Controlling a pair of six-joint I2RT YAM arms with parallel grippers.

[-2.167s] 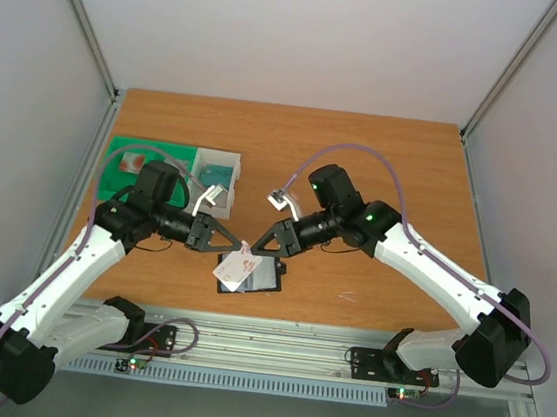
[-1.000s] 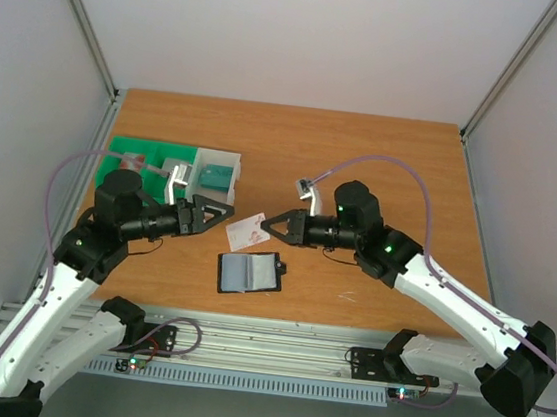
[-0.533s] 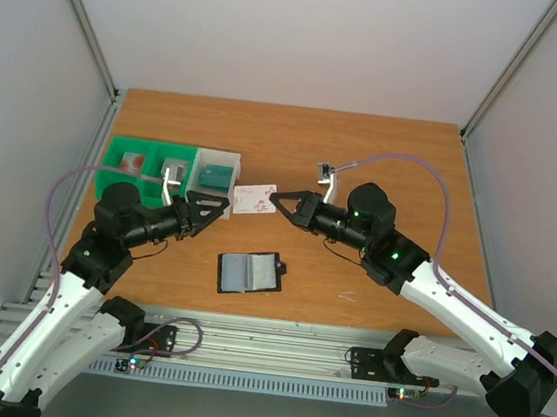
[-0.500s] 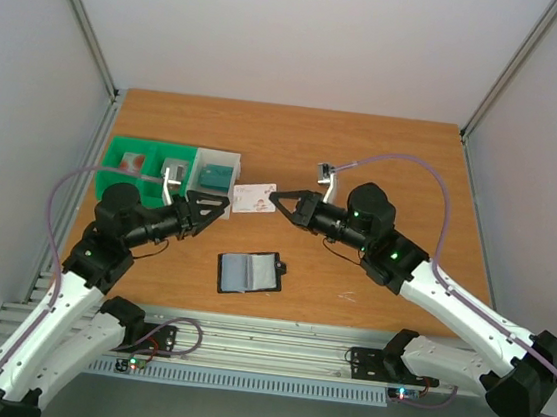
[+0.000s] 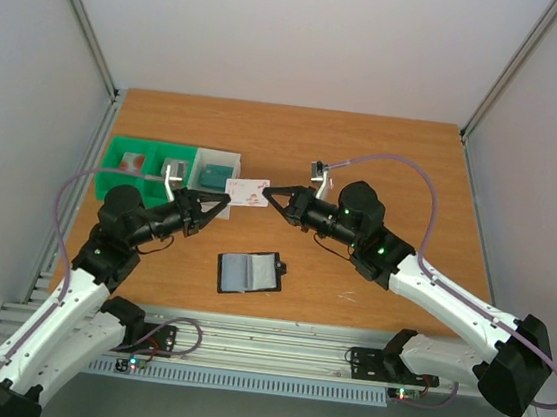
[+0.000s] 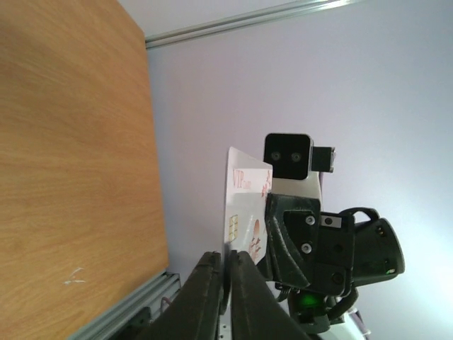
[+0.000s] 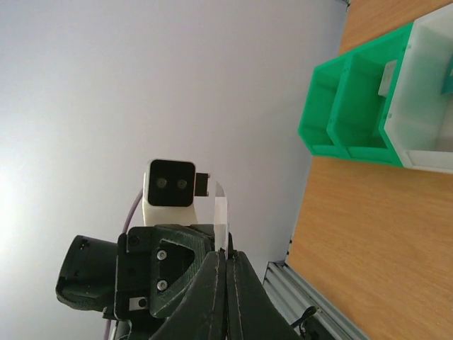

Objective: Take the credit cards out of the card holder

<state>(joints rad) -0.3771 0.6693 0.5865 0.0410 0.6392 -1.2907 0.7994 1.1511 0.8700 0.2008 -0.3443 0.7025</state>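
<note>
A white credit card [image 5: 248, 193] with red markings hangs in the air between my two grippers, above the table near the trays. My left gripper [image 5: 224, 205] is closed on its left edge, and in the left wrist view the card [image 6: 244, 202] runs down between its jaws [image 6: 228, 265]. My right gripper [image 5: 267, 193] is shut on the right edge; in the right wrist view the card [image 7: 222, 212] stands edge-on above its closed jaws [image 7: 225, 251]. The black card holder [image 5: 249, 273] lies open on the table below, its grey-blue pockets facing up.
A green two-compartment tray [image 5: 128, 156] and a white tray [image 5: 218, 161] stand at the left; a teal card [image 5: 217, 174] lies in the white one. Both trays also show in the right wrist view [image 7: 347, 106]. Grey walls enclose the table.
Both grippers have lifted from the card holder and moved back and left with the white card between them, toward the white tray. The card holder stays open on the table.
</note>
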